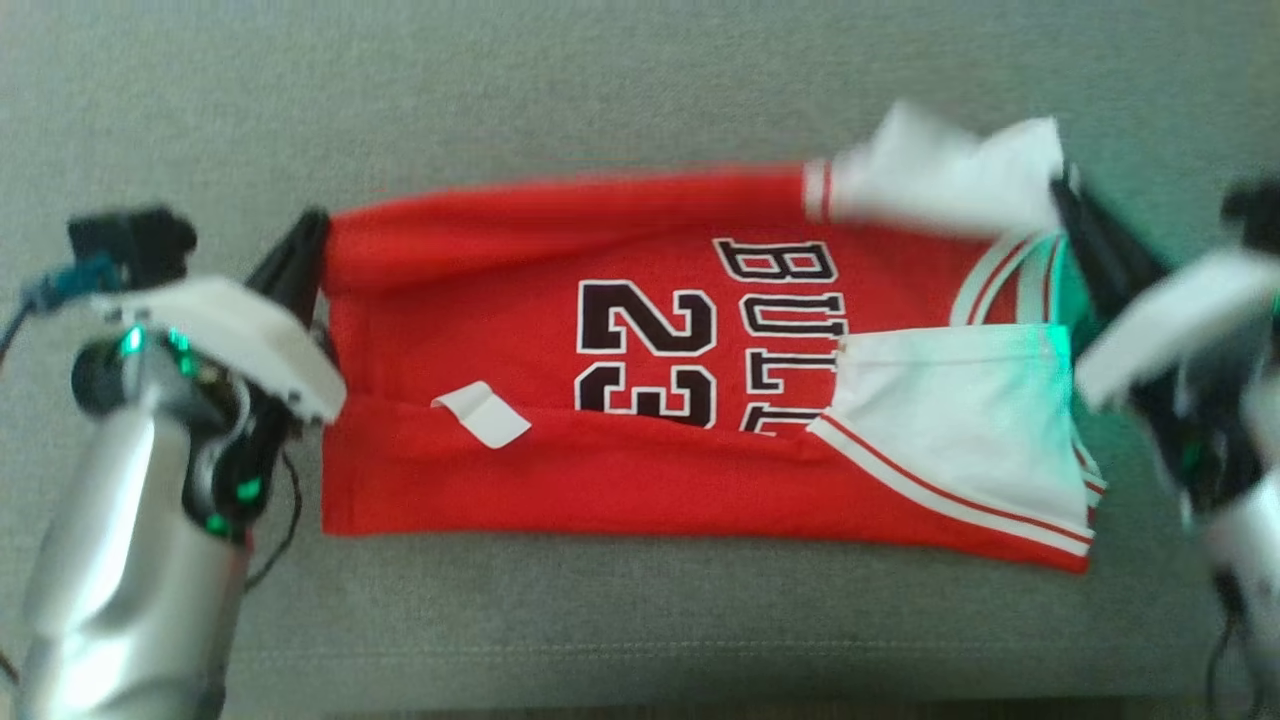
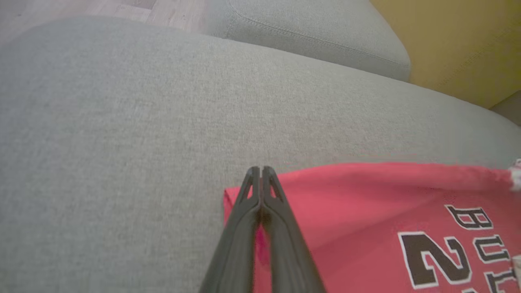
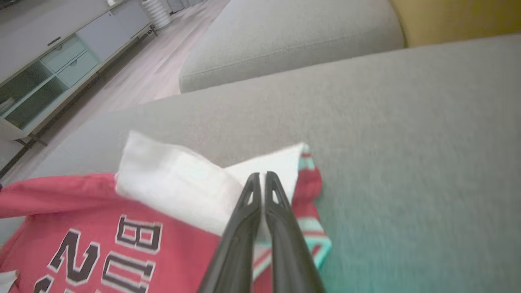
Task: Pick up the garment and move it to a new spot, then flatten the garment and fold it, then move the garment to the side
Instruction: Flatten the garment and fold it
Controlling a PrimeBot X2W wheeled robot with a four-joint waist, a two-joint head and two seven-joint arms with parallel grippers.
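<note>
A red basketball jersey (image 1: 660,400) with black "BULLS 23" lettering and white trim lies lengthwise across the grey cushion (image 1: 600,90); its near long edge is folded up over the numbers. My left gripper (image 1: 310,232) is shut on the jersey's far left corner (image 2: 240,195), seen pinched between the fingers in the left wrist view (image 2: 260,173). My right gripper (image 1: 1062,195) is shut on the far right end, where the white inner side (image 3: 179,179) is turned up; its fingertips (image 3: 260,179) clamp the fabric. A white label (image 1: 482,414) shows on the folded flap.
The grey sofa cushion spreads wide beyond the jersey's far side and to the left. A second cushion (image 3: 293,40) lies farther off, next to a yellow surface (image 2: 464,40). Wooden floor and a cabinet (image 3: 53,69) lie past the sofa's edge.
</note>
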